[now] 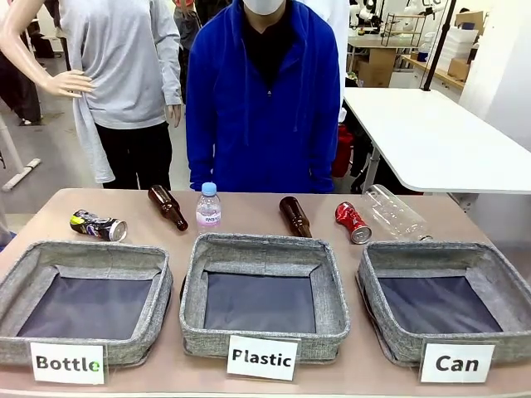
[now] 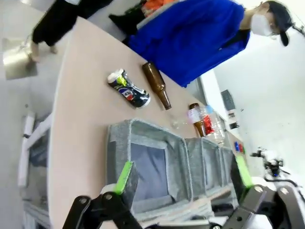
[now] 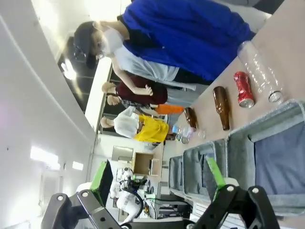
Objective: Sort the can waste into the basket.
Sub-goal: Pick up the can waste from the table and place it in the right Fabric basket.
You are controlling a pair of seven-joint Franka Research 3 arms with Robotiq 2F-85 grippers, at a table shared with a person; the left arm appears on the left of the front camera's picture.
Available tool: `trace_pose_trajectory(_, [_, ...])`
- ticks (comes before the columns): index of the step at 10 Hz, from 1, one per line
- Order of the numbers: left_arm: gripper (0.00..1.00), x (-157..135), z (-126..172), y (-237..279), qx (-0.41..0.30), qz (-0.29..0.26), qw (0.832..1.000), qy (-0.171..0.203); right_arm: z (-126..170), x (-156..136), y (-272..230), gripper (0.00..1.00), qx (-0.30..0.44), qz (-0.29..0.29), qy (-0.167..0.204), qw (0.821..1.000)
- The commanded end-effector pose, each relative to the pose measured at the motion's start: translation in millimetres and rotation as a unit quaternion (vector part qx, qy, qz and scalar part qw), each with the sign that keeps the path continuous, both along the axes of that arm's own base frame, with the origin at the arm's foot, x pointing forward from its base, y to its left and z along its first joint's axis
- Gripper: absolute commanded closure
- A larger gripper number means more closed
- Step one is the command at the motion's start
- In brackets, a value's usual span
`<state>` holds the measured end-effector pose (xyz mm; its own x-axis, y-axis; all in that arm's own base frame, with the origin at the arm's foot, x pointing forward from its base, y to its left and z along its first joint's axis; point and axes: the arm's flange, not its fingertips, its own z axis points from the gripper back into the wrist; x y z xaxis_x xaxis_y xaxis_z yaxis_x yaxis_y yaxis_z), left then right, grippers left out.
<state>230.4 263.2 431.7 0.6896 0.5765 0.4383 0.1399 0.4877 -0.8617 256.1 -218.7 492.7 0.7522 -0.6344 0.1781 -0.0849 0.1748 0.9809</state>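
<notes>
My left gripper [image 2: 182,172]: jaws spread wide, nothing between the green pads, held up outside the front view.
My right gripper [image 3: 157,175]: jaws also wide apart, holding nothing.
Black can [image 1: 98,225]: on its side at the table's [image 1: 249,211] far left, behind the basket carded "Bottle" [image 1: 83,253].
Red can [image 1: 353,222]: on its side behind the gap between the middle and right baskets, just beside a clear plastic bottle [image 1: 396,213] that also lies flat.
Can basket [image 1: 440,251]: right end of the row, with dark lining and a white "Can" card [image 1: 457,363] in front.
Middle basket [image 1: 264,245]: carded "Plastic".
Other items: two brown bottles [image 1: 168,206] [image 1: 294,215] lying down, and a small capped bottle [image 1: 208,205] upright between them.
Person [image 1: 264,99]: in a blue jacket, standing at the far side.
</notes>
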Motion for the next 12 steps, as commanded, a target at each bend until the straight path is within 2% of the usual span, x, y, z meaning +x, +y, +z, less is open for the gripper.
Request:
trace_pose_trajectory(1, [0.0, -17.6, 21.4, 1.9, -0.012, 0.004, 1.0, -0.025, 13.7, -6.8, 7.6, 0.0, -0.013, 0.019, -0.014, 1.0])
trace_pose_trajectory(6, [0.0, -20.1, 24.0, 2.3, -0.017, 0.007, 1.0, -0.016, 13.7, -6.8, 7.6, 0.0, -0.013, 0.019, -0.014, 1.0])
trace_pose_trajectory(7, [0.0, -30.6, 22.8, -13.0, 0.055, -0.005, 0.998, 0.04, 13.7, -6.8, 7.6, 0.0, -0.013, 0.019, -0.014, 1.0])
trace_pose_trajectory(8, [0.0, -21.3, 30.0, -25.6, 0.101, -0.054, 0.991, 0.067, 13.7, -6.8, 7.6, 0.0, -0.013, 0.019, -0.014, 1.0])
trace_pose_trajectory(9, [0.0, 5.7, 42.5, -34.1, 0.149, -0.077, 0.98, 0.103, 13.7, -6.8, 7.6, 0.0, -0.013, 0.019, -0.014, 1.0])
trace_pose_trajectory(10, [0.0, 40.0, 57.4, -56.1, 0.218, -0.097, 0.961, 0.141, 13.7, -6.8, 7.6, 0.0, -0.013, 0.019, -0.014, 1.0])
trace_pose_trajectory(11, [0.0, 74.6, 68.0, -77.9, 0.282, -0.103, 0.938, 0.173, 13.7, -6.8, 7.6, 0.0, -0.013, 0.019, -0.014, 1.0])
trace_pose_trajectory(12, [0.0, 116.2, 70.9, -102.3, 0.335, -0.134, 0.911, 0.199, 13.7, -6.8, 7.6, 0.0, -0.013, 0.019, -0.014, 1.0])
